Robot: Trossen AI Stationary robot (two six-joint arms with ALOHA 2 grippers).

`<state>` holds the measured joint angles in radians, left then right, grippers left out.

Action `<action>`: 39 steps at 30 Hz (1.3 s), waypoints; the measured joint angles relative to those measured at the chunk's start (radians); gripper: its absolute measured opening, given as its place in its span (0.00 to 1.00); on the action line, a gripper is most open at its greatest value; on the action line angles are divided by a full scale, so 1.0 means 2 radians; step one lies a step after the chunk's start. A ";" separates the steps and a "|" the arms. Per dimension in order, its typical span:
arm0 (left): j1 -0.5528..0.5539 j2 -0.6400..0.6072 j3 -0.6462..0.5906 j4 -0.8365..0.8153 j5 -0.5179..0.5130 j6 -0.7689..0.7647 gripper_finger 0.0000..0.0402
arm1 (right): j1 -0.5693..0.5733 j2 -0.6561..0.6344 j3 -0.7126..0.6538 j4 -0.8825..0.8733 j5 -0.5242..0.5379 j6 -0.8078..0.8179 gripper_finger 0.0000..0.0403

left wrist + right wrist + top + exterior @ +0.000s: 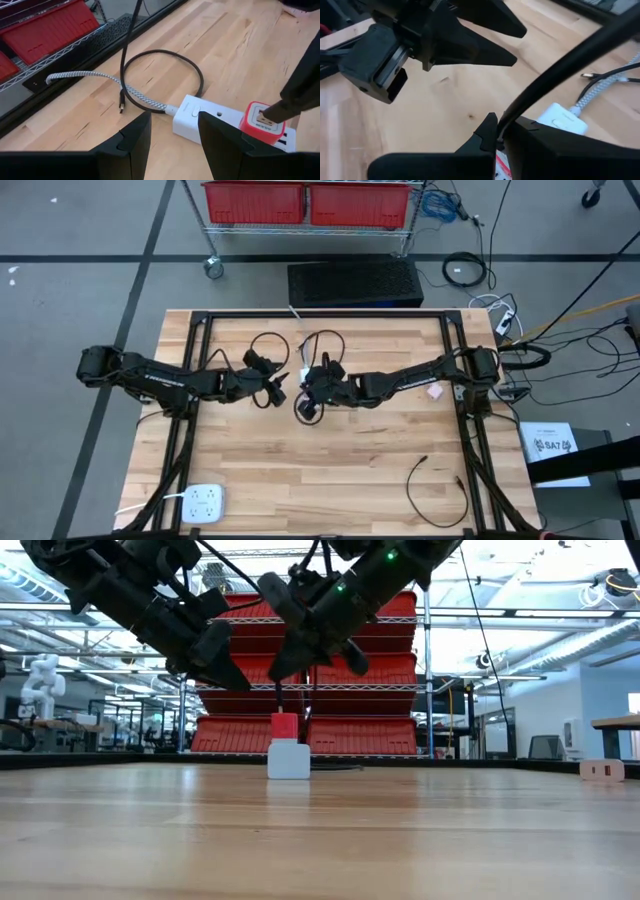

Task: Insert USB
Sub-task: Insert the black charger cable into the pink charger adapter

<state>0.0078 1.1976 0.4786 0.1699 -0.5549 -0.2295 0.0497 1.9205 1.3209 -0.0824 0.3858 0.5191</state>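
Gripping a smooth black cable (555, 70), right end effector (499, 131).

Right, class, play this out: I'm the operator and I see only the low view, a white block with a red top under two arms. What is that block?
Observer: The left wrist view shows a red and white charger cube plugged into a white power strip.
Operator: Is the right gripper holding anything?
Observer: Yes, the right gripper is shut on a black cable, right at the cube.
Operator: And the left gripper?
Observer: The left gripper is open and empty, beside the strip.
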 joint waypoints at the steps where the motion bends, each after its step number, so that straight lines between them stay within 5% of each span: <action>1: 0.000 0.000 0.000 0.000 0.000 0.000 0.42 | -0.002 0.000 0.000 0.000 -0.007 0.001 0.00; 39: -0.001 0.000 0.000 0.000 0.000 0.000 0.42 | -0.064 -0.026 -0.001 -0.053 -0.089 -0.019 0.00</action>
<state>0.0059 1.1980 0.4786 0.1696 -0.5549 -0.2291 -0.0776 1.8687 1.3197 -0.1884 0.2083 0.4806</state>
